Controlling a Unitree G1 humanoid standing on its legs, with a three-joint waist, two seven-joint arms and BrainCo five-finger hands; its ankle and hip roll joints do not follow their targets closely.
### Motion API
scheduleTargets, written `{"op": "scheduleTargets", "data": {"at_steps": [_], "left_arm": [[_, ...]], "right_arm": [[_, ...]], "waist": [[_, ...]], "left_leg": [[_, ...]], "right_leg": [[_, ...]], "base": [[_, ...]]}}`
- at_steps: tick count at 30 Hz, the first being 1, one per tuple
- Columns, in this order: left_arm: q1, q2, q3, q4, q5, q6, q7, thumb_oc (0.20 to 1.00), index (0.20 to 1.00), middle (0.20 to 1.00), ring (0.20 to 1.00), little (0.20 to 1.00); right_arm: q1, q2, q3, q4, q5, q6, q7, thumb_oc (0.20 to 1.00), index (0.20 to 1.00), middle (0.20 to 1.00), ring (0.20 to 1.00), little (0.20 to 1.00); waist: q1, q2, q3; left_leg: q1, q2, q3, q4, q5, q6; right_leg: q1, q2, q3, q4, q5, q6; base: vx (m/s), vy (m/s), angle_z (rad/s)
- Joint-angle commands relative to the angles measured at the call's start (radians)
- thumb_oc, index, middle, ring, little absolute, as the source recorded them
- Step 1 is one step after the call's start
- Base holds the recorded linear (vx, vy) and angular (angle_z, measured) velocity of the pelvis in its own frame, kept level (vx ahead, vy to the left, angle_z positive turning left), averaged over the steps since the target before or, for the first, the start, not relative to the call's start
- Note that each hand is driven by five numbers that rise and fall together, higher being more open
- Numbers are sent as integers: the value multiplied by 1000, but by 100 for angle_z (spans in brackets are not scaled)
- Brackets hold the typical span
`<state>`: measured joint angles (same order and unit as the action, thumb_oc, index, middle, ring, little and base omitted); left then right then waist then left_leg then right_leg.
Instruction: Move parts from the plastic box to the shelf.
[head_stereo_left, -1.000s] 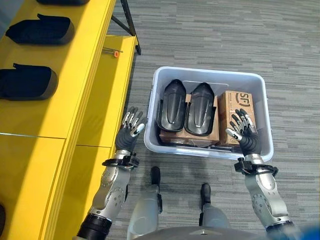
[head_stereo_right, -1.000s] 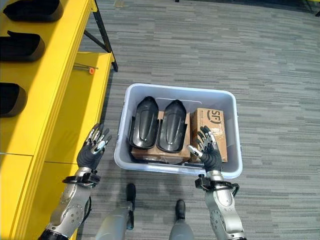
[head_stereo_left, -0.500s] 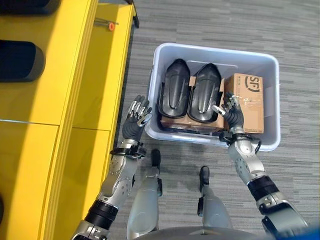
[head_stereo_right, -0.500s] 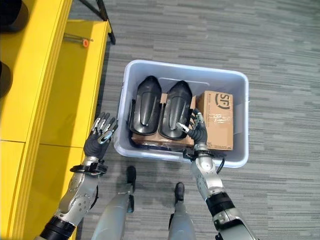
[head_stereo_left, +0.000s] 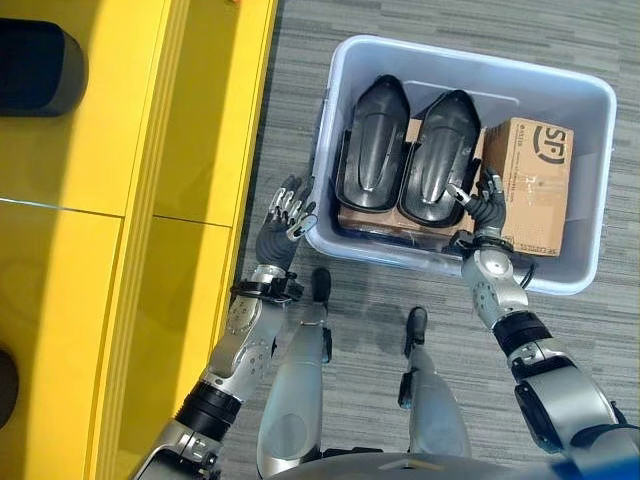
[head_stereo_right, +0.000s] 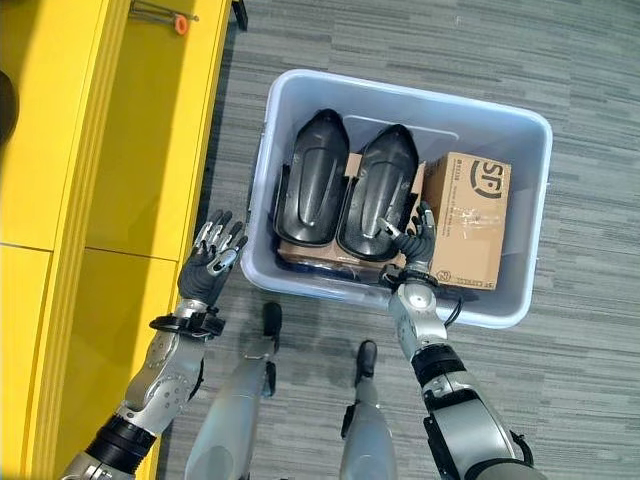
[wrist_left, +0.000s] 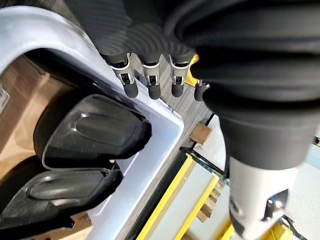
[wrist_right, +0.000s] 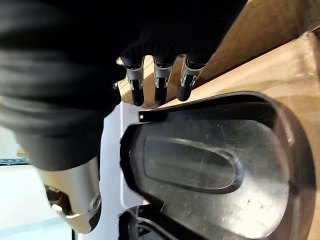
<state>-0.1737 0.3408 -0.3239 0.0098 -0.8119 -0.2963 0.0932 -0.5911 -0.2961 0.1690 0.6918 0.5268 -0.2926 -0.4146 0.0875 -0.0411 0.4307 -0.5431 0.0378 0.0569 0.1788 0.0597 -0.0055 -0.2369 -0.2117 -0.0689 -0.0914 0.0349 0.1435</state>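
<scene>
A pale plastic box (head_stereo_left: 324, 150) stands on the floor. Two black shell-shaped parts lie side by side in it on cardboard, the left part (head_stereo_left: 372, 145) and the right part (head_stereo_left: 438, 150). My right hand (head_stereo_left: 487, 207) is inside the box, open, at the near end of the right part and beside a brown carton (head_stereo_left: 540, 185). In the right wrist view its fingers (wrist_right: 157, 82) hover just beside that part (wrist_right: 210, 165). My left hand (head_stereo_left: 277, 230) is open outside the box by its near left corner, its fingers (wrist_left: 150, 82) above the rim (wrist_left: 165, 125).
The yellow shelf (head_stereo_left: 130, 150) runs along the left, close to the box. A black part (head_stereo_left: 40, 70) lies on it at the far left. A small orange-tipped tool (head_stereo_right: 178, 22) rests on the shelf's far end. Grey carpet surrounds the box.
The camera has tipped down and the picture has shifted. My right hand has moved from over the carton's near end leftward to the right black part. The left hand has come closer to the box corner.
</scene>
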Motion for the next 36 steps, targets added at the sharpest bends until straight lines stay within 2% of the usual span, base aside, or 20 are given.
{"op": "scheduleTargets", "data": {"at_steps": [1, 11, 36], "left_arm": [[-1, 12, -12, -46, 11, -52, 2, 1000, 1000, 1000, 1000, 1000], [-11, 26, -31, -72, -1, -50, -3, 1000, 1000, 1000, 1000, 1000], [-46, 37, -82, -105, -10, -60, 8, 1000, 1000, 1000, 1000, 1000]], "right_arm": [[-9, -63, -33, -28, -7, -60, -36, 1000, 1000, 1000, 1000, 1000], [-27, -99, -41, 49, -6, -53, -47, 1000, 1000, 1000, 1000, 1000], [-244, -186, 1, 301, 18, -24, -59, 1000, 1000, 1000, 1000, 1000]], "waist": [[6, 3, -44], [5, 6, -24], [24, 52, 40]], "left_leg": [[-33, 66, -36, 30, 3, -53], [-63, 71, -42, 44, -2, -53], [-101, 58, -40, 41, -1, -51]], "right_leg": [[62, -89, -48, 48, 43, 45], [41, -82, -47, 53, 30, 40], [-8, -78, -41, 76, 12, 35]], "base": [[0, 0, 0], [0, 0, 0], [0, 0, 0]]}}
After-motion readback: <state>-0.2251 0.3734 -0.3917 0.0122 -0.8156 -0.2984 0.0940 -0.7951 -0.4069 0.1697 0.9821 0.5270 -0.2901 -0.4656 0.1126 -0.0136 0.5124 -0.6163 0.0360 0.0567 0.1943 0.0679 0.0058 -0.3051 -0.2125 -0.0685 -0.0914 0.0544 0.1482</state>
